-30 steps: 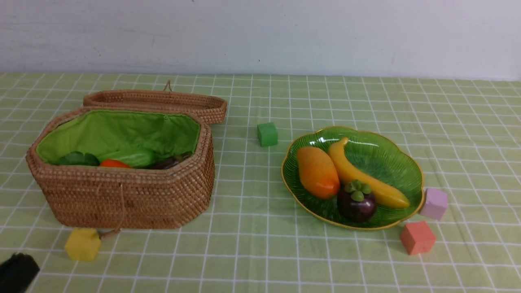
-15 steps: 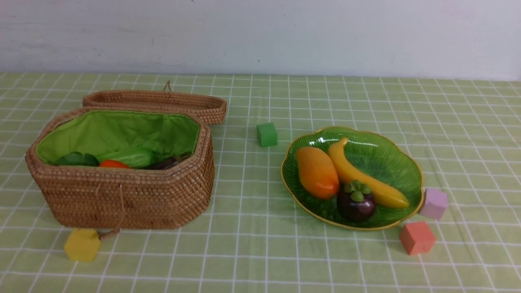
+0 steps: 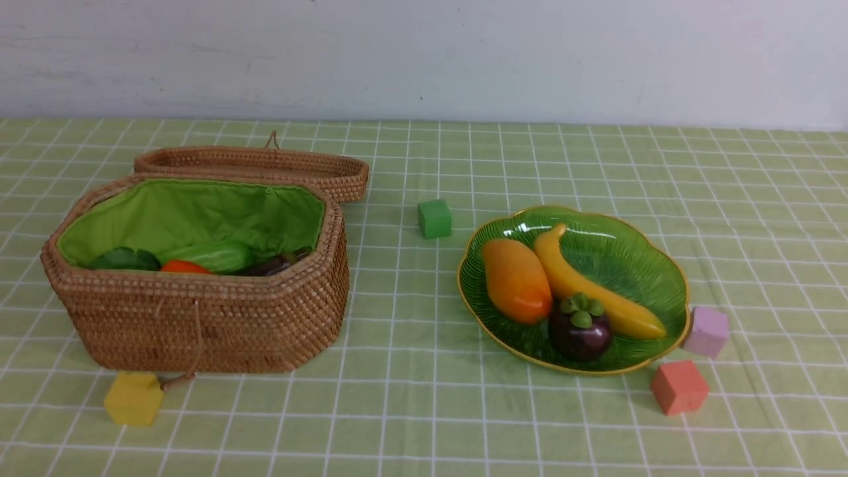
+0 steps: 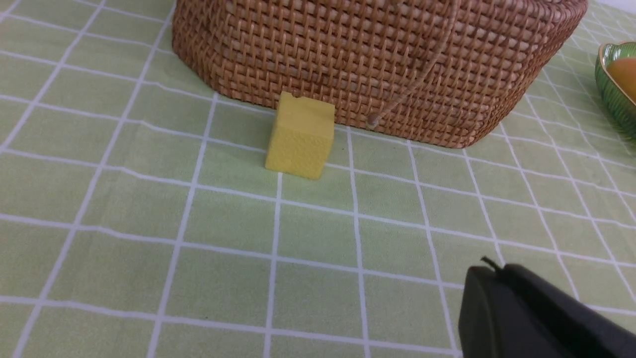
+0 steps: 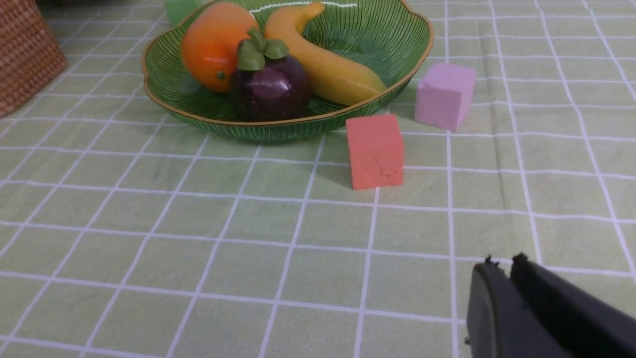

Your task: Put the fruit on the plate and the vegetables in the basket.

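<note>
- I see the basket point(image 3: 199, 318) at left of the front view, with gourd point(image 3: 215, 255), carrot point(image 3: 185, 267) and eggplant point(image 3: 271, 265) inside; its lid point(image 3: 265, 165) lies behind.
- Plate point(image 3: 636, 252) at centre right holds mango point(image 3: 517, 279), banana point(image 3: 596, 288) and mangosteen point(image 3: 581, 329).
- Cubes: yellow cube point(image 3: 134, 397) at lower left before the basket, green cube point(image 3: 434, 218) mid frame, pink cube point(image 3: 707, 331) touching the plate rim, red cube point(image 3: 679, 387) just beside it.
- Left gripper point(image 4: 489, 271): fingers together, empty, low in its wrist view.
- Right gripper point(image 5: 499, 266): tips nearly together, thin gap, holding nothing.
</note>
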